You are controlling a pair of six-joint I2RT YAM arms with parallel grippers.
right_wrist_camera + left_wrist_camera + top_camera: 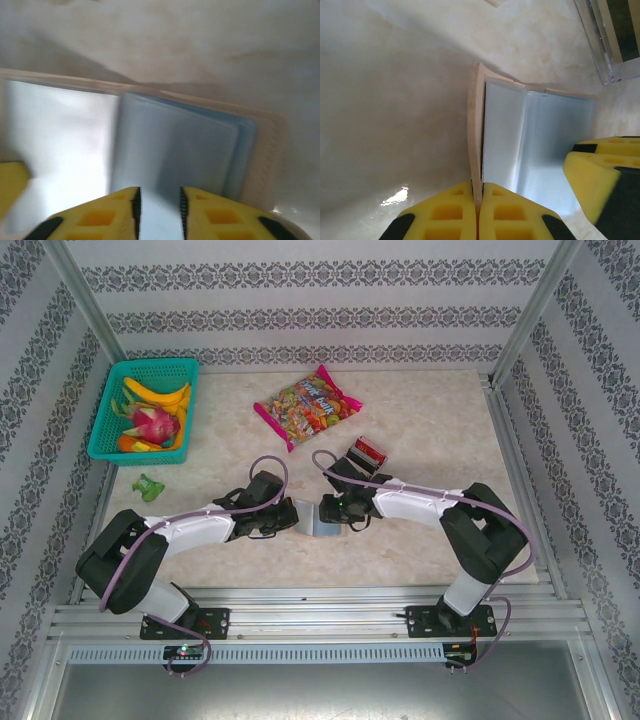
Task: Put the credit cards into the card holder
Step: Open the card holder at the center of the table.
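Tan card holder (316, 524) lies open at centre of table (430, 430), between both grippers. Left gripper (477, 192) clamped tight on its tan cover edge. Right gripper (159, 195) sits over clear inner sleeves, jaws narrowly parted; cannot tell whether it grips a sleeve.

Top cam overhead from rear; both wrist cams v. close, share card holder (535, 145).

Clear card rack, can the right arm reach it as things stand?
Likely yes: the card rack stands right beside that arm's forearm, nothing between them, though its end effector is down at the card holder.
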